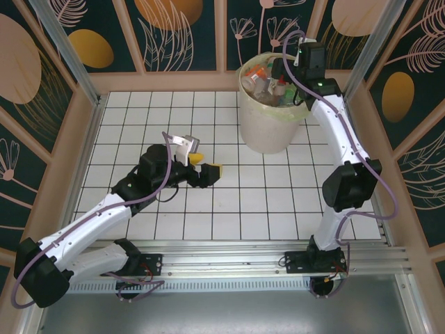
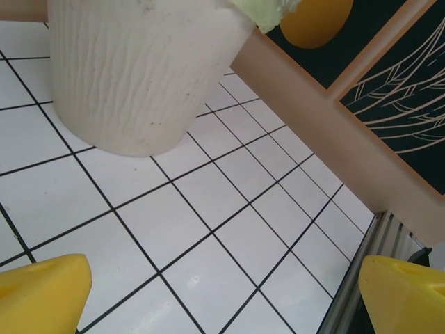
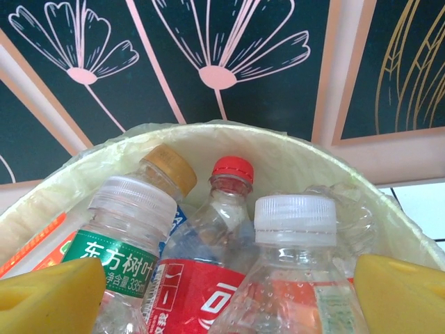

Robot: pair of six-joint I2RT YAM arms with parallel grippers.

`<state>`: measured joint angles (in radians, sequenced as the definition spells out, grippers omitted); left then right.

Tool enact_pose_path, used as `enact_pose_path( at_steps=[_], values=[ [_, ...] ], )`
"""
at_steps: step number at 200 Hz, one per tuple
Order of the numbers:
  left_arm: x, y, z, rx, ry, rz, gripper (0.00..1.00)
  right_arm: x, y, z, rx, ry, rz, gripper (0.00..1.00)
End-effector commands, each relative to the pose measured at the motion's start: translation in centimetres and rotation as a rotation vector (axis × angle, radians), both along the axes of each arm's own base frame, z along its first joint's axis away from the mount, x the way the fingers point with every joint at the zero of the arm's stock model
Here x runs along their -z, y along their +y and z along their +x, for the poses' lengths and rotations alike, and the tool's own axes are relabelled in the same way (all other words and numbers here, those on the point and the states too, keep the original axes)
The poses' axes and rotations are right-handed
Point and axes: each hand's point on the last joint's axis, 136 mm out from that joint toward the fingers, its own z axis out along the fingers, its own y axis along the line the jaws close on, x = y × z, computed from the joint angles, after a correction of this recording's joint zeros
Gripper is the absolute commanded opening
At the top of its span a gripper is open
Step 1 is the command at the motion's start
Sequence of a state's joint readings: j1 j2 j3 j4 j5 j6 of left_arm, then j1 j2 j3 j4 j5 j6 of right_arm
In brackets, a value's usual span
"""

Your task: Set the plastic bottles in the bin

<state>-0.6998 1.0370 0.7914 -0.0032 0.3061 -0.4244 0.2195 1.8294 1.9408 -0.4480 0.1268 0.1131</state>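
Currently | bottles point(image 3: 198, 282): piled inside bin point(image 1: 268, 132), far right of bench point(image 1: 208, 209) | right hand point(image 3: 226, 296): above bin mouth, fingers spread wide, gripping nothing, positioned for dropping | left hand point(image 2: 222, 296): well above bench, left of bin, fully spread, empty, apart from the drop zone

There was one bin point(image 1: 268, 129); at least five plastic bottles point(image 3: 198, 292) lay inside it, their exact number impossible to tell.

The left arm point(image 1: 90, 226) is raised, reaching forward, the left gripper point(image 1: 205, 165) spread wide. The right arm point(image 1: 341, 139) stretches up and far forward, the right gripper point(image 3: 226, 299) seemingly tipped downward, fingers well parted.
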Motion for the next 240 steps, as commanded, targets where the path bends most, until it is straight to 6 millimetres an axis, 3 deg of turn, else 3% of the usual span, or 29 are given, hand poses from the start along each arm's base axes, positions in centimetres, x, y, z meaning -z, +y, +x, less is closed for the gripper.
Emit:
enact_pose_path(
  at_steps=[1, 20, 42, 68, 91, 128, 156, 184, 206, 240],
  values=[
    [-0.1, -0.3, -0.3, 0.018, 0.001, -0.019, 0.99, 0.0, 0.5, -1.0, -0.01, 0.001, -0.003, 0.92],
    [-0.4, -0.1, -0.3, 0.007, -0.011, -0.015, 0.99, -1.6, 0.5, -1.0, -0.008, -0.03, 0.005, 0.92],
    [-1.4, 0.8, 0.5, -0.049, -0.064, 0.004, 0.99, -4.8, 0.0, -1.2, 0.014, -0.086, 0.0, 0.93],
    [-2.6, 3.9, 3.3, -0.269, -0.183, 0.086, 0.99, -7.6, -0.8, -2.2, 0.039, -0.152, -0.008, 0.99],
    [-2.5, 7.9, 5.7, -0.506, -0.301, 0.187, 0.99, -8.1, -1.8, -4.0, 0.068, -0.206, -0.005, 0.99],
    [-2.6, 11.9, 7.2, -0.728, -0.402, 0.28, 0.99, -7.2, -4.6, -9.1, 0.135, -0.297, 0.004, 0.99],
    [-1.7, 15.5, 7.6, -0.925, -0.428, 0.336, 0.99, -4.4, -6.3, -13.8, 0.157, -0.334, 0.033, 0.99],
    [0.4, 19.4, 6.8, -1.091, -0.425, 0.341, 0.99, 0.3, -7.2, -18.3, 0.15, -0.385, 0.037, 0.99],
    [3.1, 22.6, 6.1, -1.157, -0.419, 0.351, 0.99, 5.6, -8.4, -20.6, 0.195, -0.351, 0.04, 0.99],
    [6.8, 26.2, 5.7, -1.191, -0.441, 0.36, 0.99, 13.8, -10.6, -22.1, 0.297, -0.343, 0.01, 0.99]
  ],
)
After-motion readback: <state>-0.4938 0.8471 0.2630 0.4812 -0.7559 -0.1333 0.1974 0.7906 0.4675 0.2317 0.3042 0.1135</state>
